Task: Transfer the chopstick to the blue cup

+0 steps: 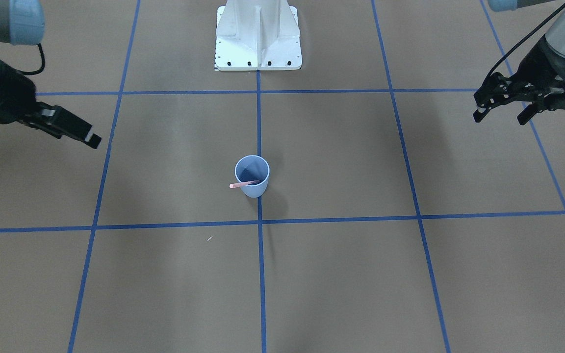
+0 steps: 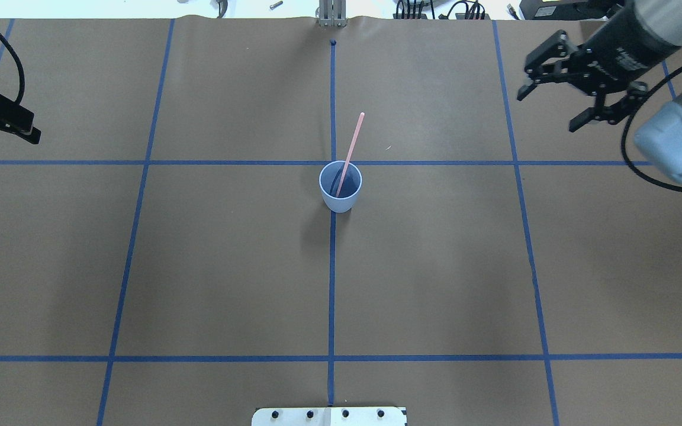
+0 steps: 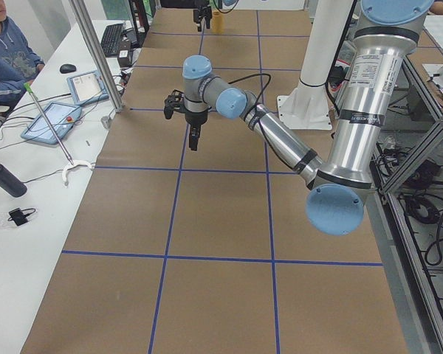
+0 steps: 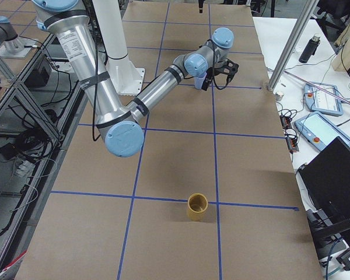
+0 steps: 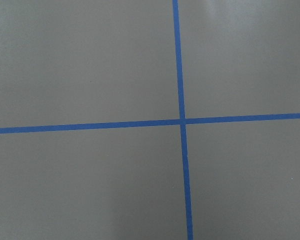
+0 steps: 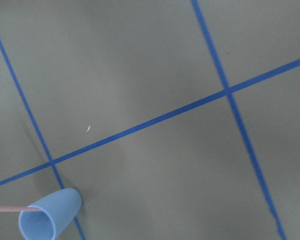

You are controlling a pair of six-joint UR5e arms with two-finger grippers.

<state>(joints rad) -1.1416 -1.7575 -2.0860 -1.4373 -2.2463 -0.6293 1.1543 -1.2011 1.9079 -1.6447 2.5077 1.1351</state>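
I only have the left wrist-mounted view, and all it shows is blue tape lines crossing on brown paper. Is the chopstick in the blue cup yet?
Observer: Yes. The chopstick leans in the blue cup, with its lower end inside and its upper end sticking out past the rim.
Operator: Is either gripper holding it?
Observer: No. The left gripper and the right gripper are both open and empty, off at the sides of the table and apart from the cup.

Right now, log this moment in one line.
chopstick: in blue cup, leaning on rim | left gripper: open, empty | right gripper: open, empty | task: looks done
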